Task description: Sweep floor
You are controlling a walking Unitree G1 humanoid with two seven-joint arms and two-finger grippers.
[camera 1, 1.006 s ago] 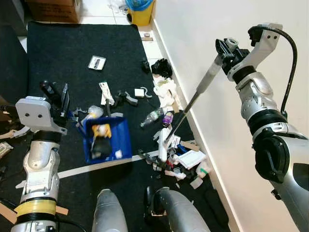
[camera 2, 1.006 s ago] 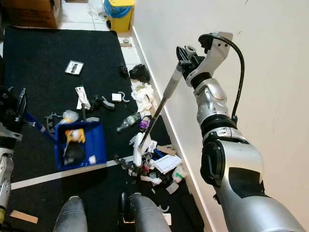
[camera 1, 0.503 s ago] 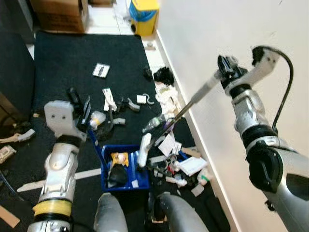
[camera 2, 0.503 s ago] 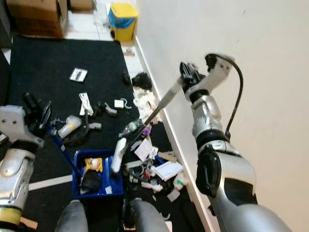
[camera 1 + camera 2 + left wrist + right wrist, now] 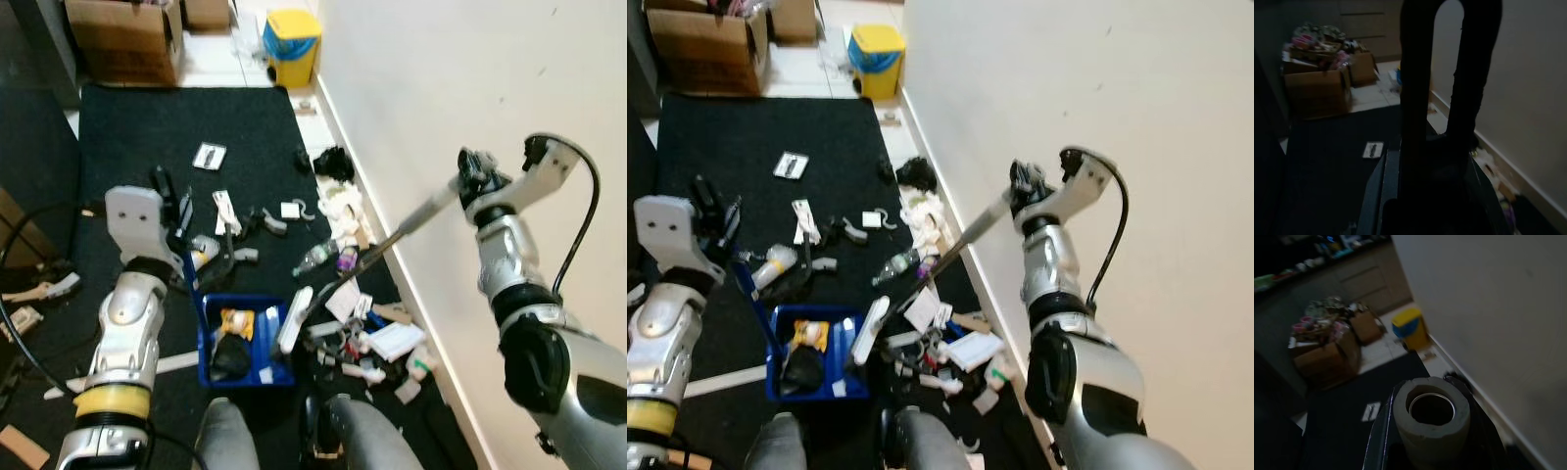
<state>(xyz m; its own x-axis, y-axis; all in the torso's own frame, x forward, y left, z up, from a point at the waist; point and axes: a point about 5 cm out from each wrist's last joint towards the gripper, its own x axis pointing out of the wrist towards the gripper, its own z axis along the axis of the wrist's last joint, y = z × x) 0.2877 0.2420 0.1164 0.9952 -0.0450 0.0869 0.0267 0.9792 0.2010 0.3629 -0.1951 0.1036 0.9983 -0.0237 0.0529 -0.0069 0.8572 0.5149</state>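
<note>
A blue dustpan (image 5: 245, 338) holding some litter rests on the black rug in front of my feet. Its blue handle (image 5: 191, 276) rises to my left gripper (image 5: 173, 203), which is shut on it. My right gripper (image 5: 474, 176) is raised beside the white wall, shut on the top of the grey broom handle (image 5: 1431, 413). The broom shaft (image 5: 392, 235) slants down to the white broom head (image 5: 294, 319), which lies against the dustpan's right edge. A pile of paper, packets and small litter (image 5: 367, 333) lies just right of the broom head, along the wall.
More litter is scattered on the rug: a plastic bottle (image 5: 315, 258), crumpled white paper (image 5: 343, 204), a black cloth (image 5: 335, 162), a small card (image 5: 208, 156). A yellow bin (image 5: 292, 34) and cardboard boxes (image 5: 122, 39) stand beyond the rug. My legs (image 5: 230, 436) are just behind the dustpan.
The view has shifted. The broom head swept left from the litter pile to the dustpan's right edge, and the dustpan now sits closer to the pile and my feet.
</note>
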